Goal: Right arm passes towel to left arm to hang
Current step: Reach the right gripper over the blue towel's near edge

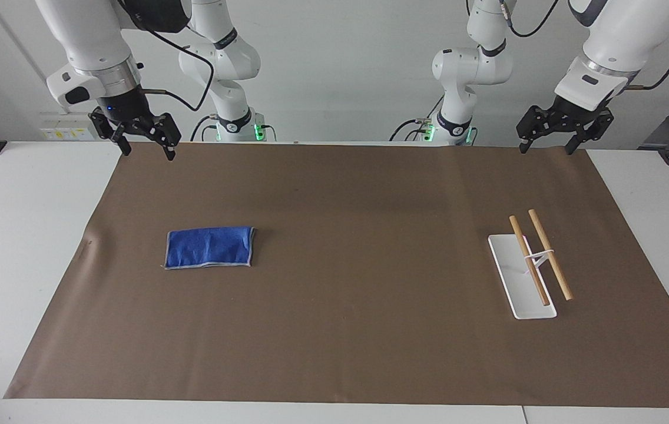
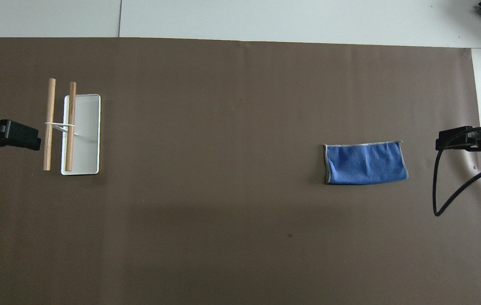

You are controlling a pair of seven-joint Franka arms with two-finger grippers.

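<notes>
Brown mat [image 1: 358, 330] covering white table. Blue towel [image 1: 209, 247] lying flat, long axis running arm to arm, below and forward of right gripper [image 1: 145, 143], nearer arm. Both grippers hanging spread, empty; left gripper [image 1: 546, 142] waiting above rod rack [image 1: 532, 265].

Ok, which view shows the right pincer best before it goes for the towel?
The facing view. There the right pincer shows whole, fingers spread, raised over the mat's edge nearest the robots, with the towel flat and untouched. The overhead view catches only its tip at the frame edge, beside the towel, and hides its height.
</notes>
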